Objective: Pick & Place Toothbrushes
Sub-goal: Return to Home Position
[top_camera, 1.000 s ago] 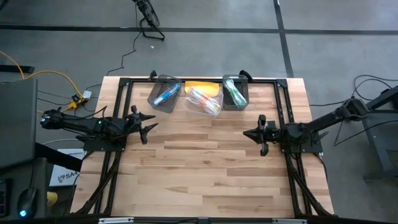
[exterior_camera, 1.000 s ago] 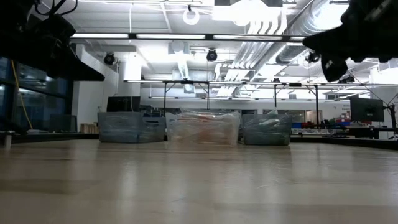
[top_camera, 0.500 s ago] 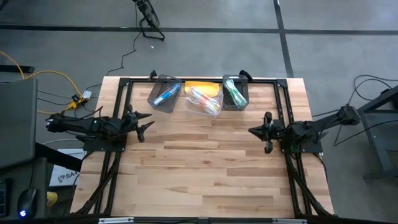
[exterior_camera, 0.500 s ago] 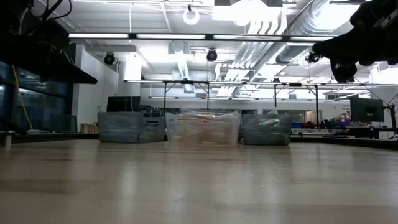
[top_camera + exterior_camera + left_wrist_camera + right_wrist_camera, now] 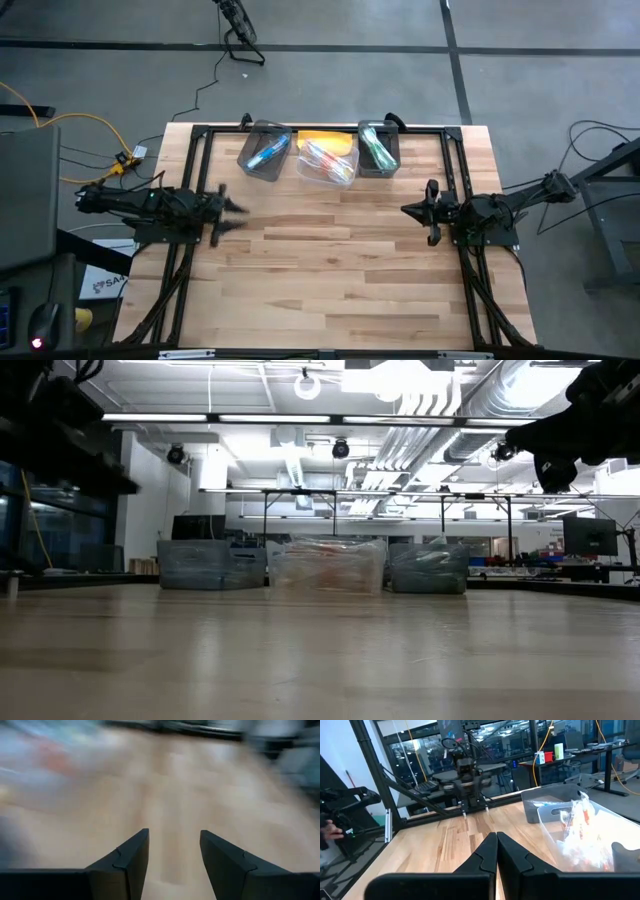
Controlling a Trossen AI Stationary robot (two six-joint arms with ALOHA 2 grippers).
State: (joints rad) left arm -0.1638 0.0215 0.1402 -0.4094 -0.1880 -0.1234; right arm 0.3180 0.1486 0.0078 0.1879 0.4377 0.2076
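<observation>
Three bins stand in a row at the table's far edge. The left dark bin [image 5: 264, 153] holds blue toothbrushes [image 5: 268, 154]. The clear middle bin [image 5: 328, 160] holds pink and white toothbrushes [image 5: 580, 832]. The right dark bin [image 5: 378, 148] holds green toothbrushes [image 5: 377, 150]. My left gripper [image 5: 232, 215] hovers over the table's left side, open [image 5: 174, 842], with only bare wood between its fingers. My right gripper [image 5: 407, 210] hovers over the right side, shut [image 5: 496, 840] and holding nothing. Both are well short of the bins.
A black frame [image 5: 200, 135] runs along the table's far, left and right edges. Something orange [image 5: 325, 139] lies behind the clear bin. Bare wood [image 5: 330, 270] spreads between the arms and toward the near edge.
My right gripper has drawn back a little toward the table's right edge, staying shut. My left gripper has swung its tips toward the near edge and tipped down slightly, staying open. The bins and toothbrushes have not moved.
</observation>
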